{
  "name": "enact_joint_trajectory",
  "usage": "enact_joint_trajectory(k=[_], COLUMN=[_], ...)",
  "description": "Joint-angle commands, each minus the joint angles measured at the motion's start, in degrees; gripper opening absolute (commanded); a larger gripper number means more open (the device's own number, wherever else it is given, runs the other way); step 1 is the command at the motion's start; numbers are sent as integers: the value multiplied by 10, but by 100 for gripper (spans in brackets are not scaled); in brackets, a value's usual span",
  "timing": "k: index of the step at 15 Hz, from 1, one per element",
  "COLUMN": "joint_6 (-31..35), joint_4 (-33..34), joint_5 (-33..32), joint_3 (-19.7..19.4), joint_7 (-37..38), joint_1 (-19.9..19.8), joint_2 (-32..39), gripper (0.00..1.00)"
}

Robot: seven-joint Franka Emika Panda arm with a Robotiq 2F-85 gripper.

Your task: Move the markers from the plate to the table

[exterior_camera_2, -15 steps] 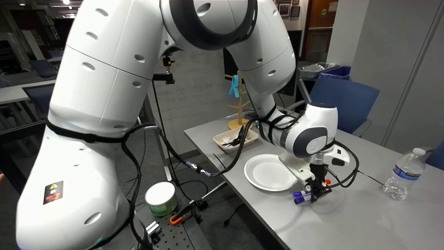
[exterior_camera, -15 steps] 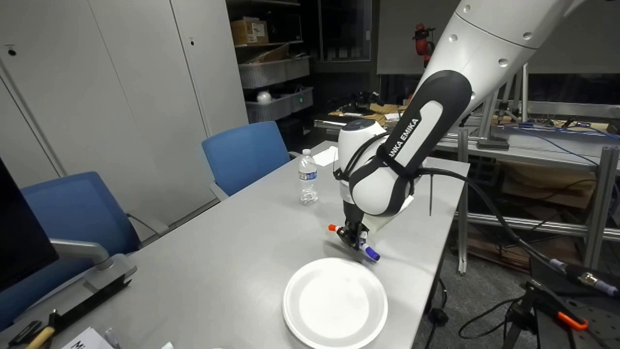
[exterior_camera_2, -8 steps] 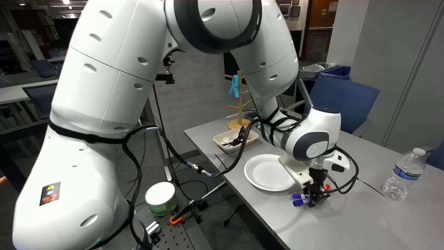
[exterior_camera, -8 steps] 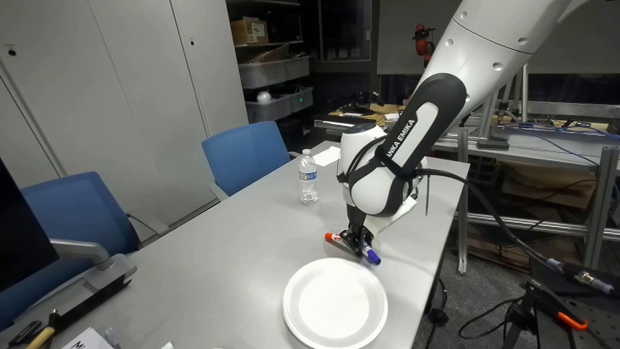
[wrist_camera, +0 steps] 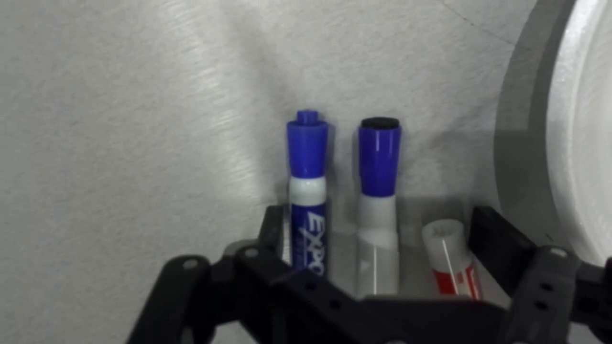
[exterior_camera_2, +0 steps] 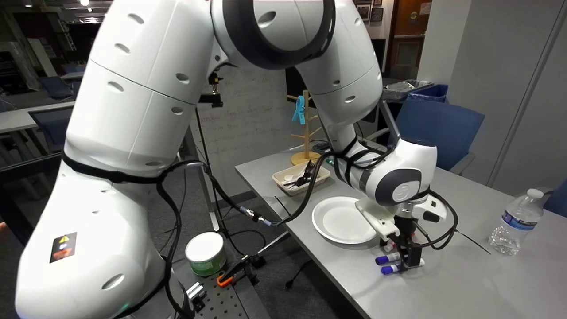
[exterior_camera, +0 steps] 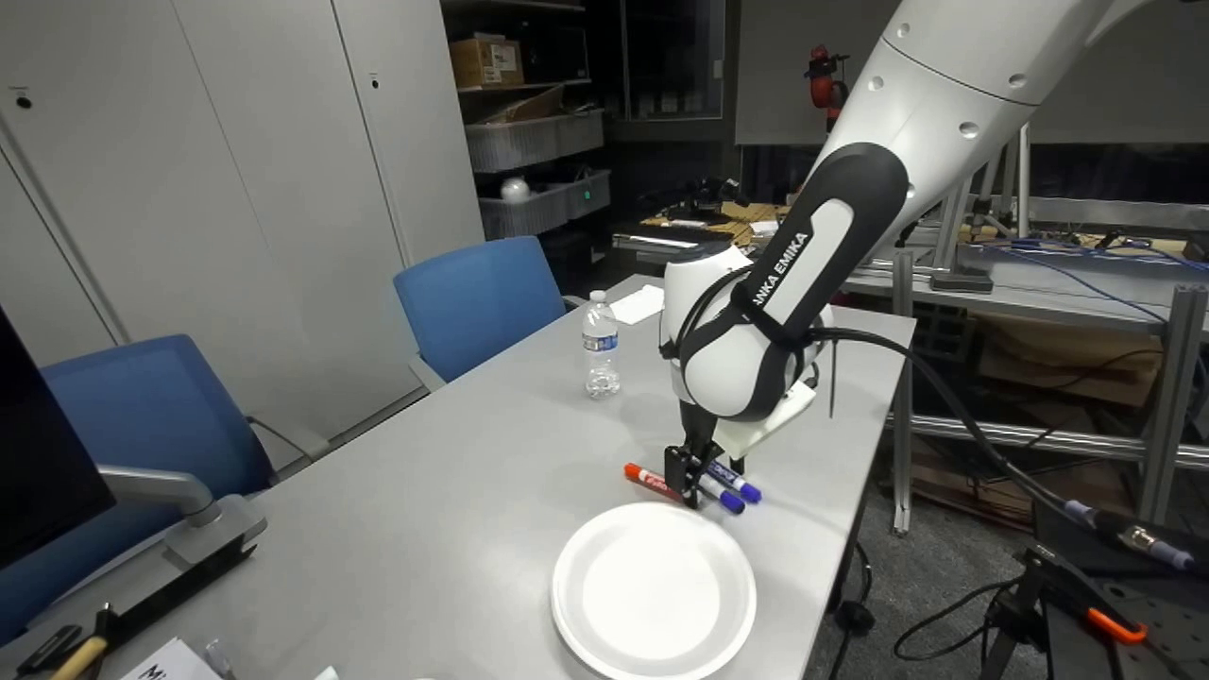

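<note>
My gripper (wrist_camera: 382, 239) stands open, low at the table (exterior_camera: 453, 501), its fingers spread on either side of three markers. Two have blue caps: an Expo-labelled blue marker (wrist_camera: 307, 153) near one finger (wrist_camera: 272, 229), and a blue-capped marker (wrist_camera: 379, 162) in the middle. The red marker (wrist_camera: 452, 263) lies slanted by the opposite finger (wrist_camera: 497, 248), showing its white end; its red cap end appears in an exterior view (exterior_camera: 635, 470). All three seem to rest on the tabletop, slightly apart, partly hidden by the gripper. Beside them sits the white plate (exterior_camera: 654, 595), with nothing on it.
A water bottle (exterior_camera: 601, 349) stands farther along the table, near a sheet of paper (exterior_camera: 638, 304). Beyond the plate are a tray of utensils (exterior_camera_2: 292, 188) and a wooden stand (exterior_camera_2: 305, 133) with a blue clip. Blue chairs (exterior_camera: 477, 302) line one long side.
The gripper has moved sideways a little and its jaws have opened. The markers, bunched between the fingers a second ago, are let go and lie spread apart on the table.
</note>
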Motion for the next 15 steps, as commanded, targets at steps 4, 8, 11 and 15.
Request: enact_joint_trajectory(k=[4,8,11,15], joint_6=[-18,-19,-17,-7], joint_4=[14,6,-14,-44], joint_5=[14,15,-5,-16], joint_3=[6,7,-10,-10], joint_7=[-17,-23,-10,-17], joint_1=[-10,-14,2,7], joint_2=[5,-5,-35,-88], gripper=[100,100,100,100])
